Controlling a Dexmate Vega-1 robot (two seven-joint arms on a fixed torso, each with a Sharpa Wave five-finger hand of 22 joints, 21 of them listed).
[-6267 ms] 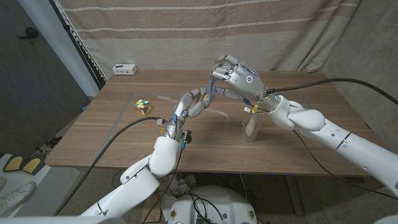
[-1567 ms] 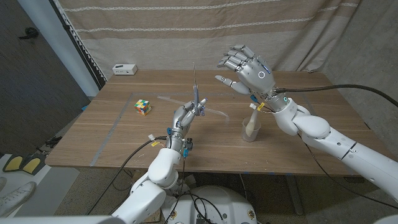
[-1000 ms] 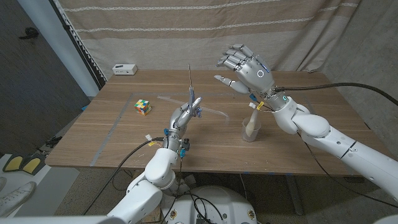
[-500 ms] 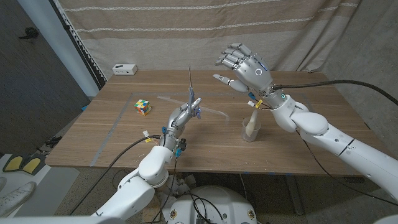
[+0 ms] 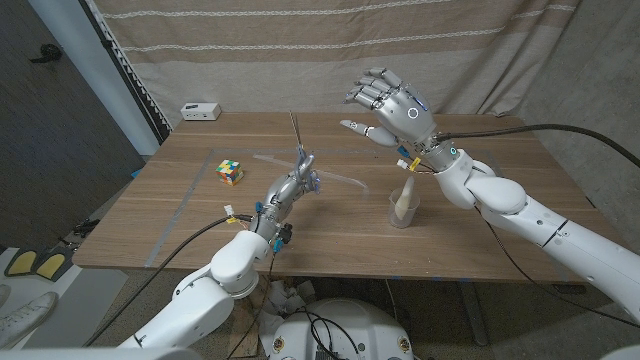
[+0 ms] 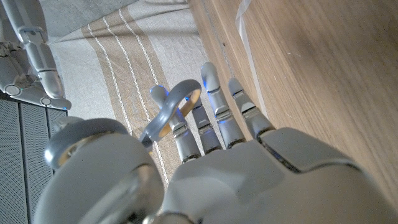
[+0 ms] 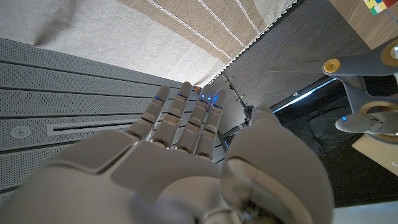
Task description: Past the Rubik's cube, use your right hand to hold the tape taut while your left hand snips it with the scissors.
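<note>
— Where are the scissors [image 5: 300,152]?
— In the left hand [image 5: 287,187], raised above the middle of the surface [image 5: 480,235], blades pointing up. Its fingers [image 6: 216,102] grip the handle loops.

— And the right hand [image 5: 393,104]?
— Lifted over the far right part of the surface, fingers spread apart and holding nothing.

— The tape?
— A clear strip of tape [image 5: 272,160] lies on the wood beside the scissors, just right of the Rubik's cube [image 5: 231,172], which sits towards the left.

— Anything else?
— A cup [image 5: 402,205] stands below the right hand, and a small white box [image 5: 201,111] sits at the far left corner.
</note>
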